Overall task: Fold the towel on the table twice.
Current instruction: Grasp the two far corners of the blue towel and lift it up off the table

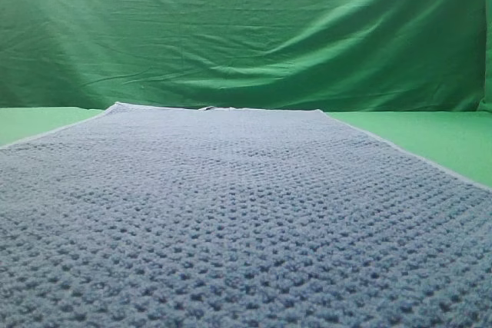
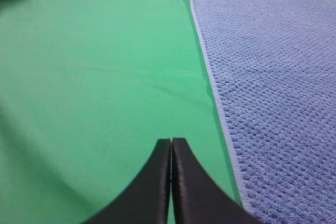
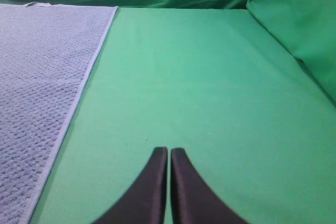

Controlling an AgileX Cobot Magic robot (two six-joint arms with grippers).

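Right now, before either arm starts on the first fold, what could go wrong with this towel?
Both hands are shut and sit over bare table, off the towel. The left hand is just outside its pale hem; the right hand is likewise outside the other side edge. Reaching in without opening first would probably push the fabric and bunch it rather than grip it. The towel lies flat, so pinching one layer could slip. Uneven lifts might skew the fold.

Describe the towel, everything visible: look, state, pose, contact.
The towel is a large blue-grey rectangle in a bumpy waffle weave, looks like soft cloth, with a thin pale hem along its edges and a small tab at the far edge. It lies spread flat, unfolded, on the green table, long edges running away from the high camera. Nothing rests on it; both shut grippers, left and right, sit over bare table beside it.
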